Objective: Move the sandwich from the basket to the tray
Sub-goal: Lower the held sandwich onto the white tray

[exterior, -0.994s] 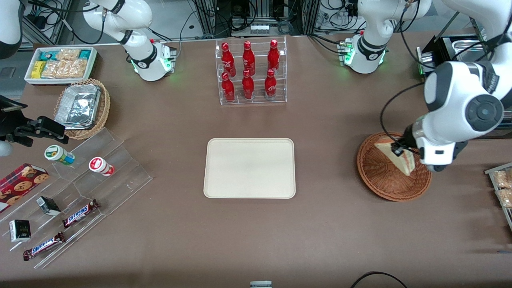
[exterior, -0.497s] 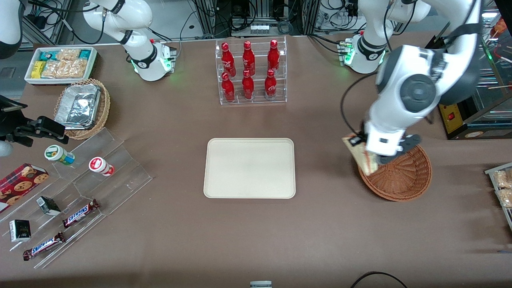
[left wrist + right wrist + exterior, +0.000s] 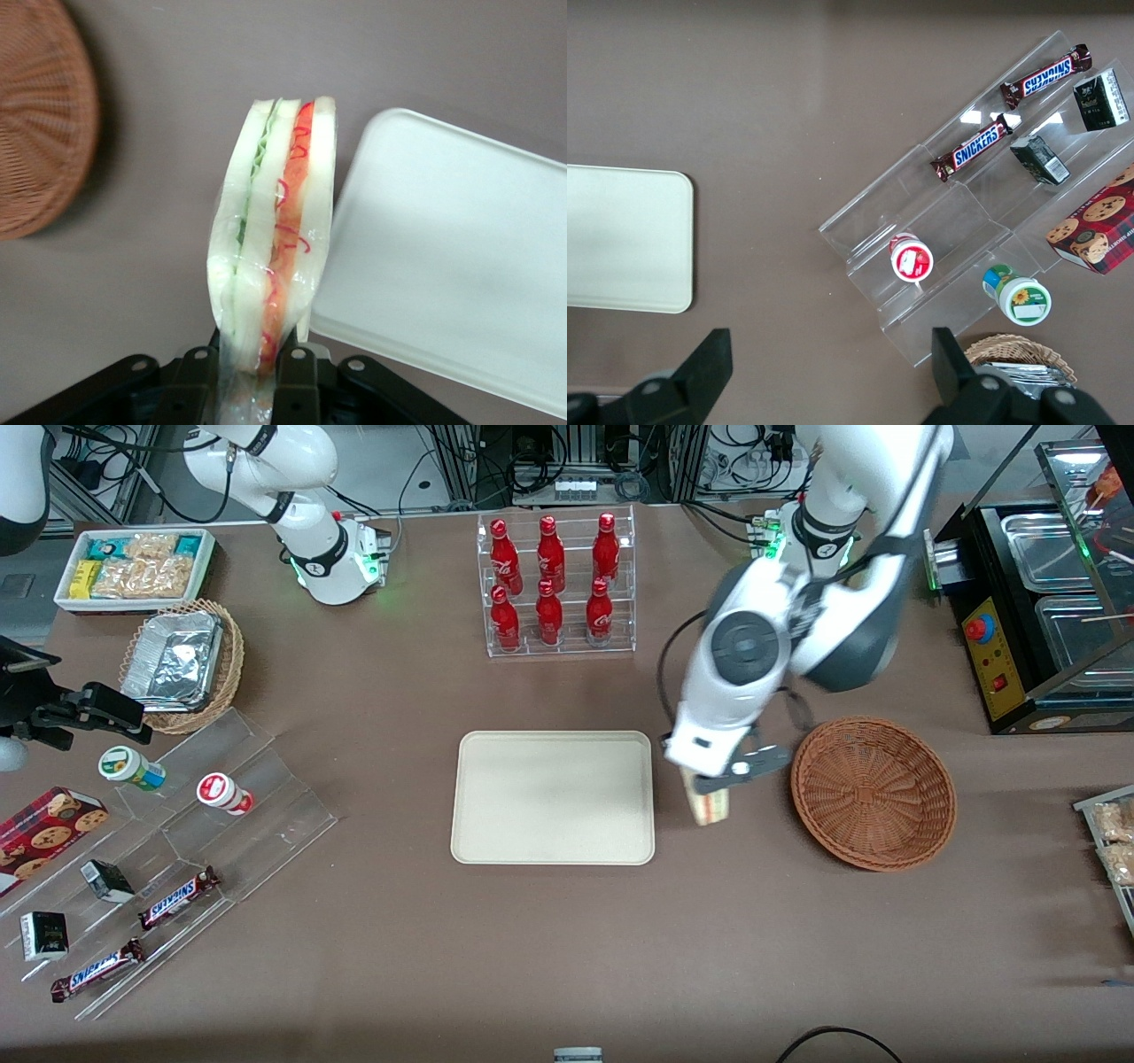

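Note:
My left gripper (image 3: 716, 784) is shut on the sandwich (image 3: 711, 806), a wrapped white wedge with red and green filling, and holds it in the air between the tray (image 3: 553, 797) and the basket (image 3: 873, 793). In the left wrist view the sandwich (image 3: 275, 239) stands up from between my fingers (image 3: 299, 376), with the cream-white tray's corner (image 3: 443, 257) beside it and the reddish-brown wicker basket (image 3: 40, 115) on its other flank. The basket holds nothing. The tray is bare.
A clear rack of red bottles (image 3: 554, 584) stands farther from the front camera than the tray. A black appliance with metal pans (image 3: 1036, 602) sits toward the working arm's end. Acrylic steps with snacks (image 3: 168, 850), a tan foil basket (image 3: 182, 664) and a white snack bin (image 3: 133, 567) lie toward the parked arm's end.
My left gripper lifted the sandwich out of the basket and carried it sideways toward the tray. The basket now holds nothing.

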Motion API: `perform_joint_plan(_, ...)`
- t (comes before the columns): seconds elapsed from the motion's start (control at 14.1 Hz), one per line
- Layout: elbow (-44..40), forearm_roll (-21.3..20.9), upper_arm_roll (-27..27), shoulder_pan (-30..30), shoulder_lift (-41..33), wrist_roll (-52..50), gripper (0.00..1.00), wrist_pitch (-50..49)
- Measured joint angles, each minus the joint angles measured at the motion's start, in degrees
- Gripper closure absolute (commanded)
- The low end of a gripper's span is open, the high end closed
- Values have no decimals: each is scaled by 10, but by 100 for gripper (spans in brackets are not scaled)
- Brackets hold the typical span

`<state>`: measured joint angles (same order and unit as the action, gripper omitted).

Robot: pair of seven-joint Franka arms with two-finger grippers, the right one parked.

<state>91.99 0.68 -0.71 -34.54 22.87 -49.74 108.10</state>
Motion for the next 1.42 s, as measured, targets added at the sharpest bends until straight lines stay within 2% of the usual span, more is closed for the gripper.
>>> perform_joint_plan(0.35,-23,0,0,-45,82,-1,78,81)
perform_joint_plan(0.71,-25,0,0,-61,117,3,78,139)
perform_joint_plan(1.06,-25,-1,1,-85,141,3,78,153)
perform_joint_plan(1.28,-25,-19,0,-86,153,5,78,162)
perform_joint_plan(1.35,-25,-23,-1,-86,158,5,75,164)
perform_joint_plan(1.42,-26,-26,-2,-86,162,5,54,168)
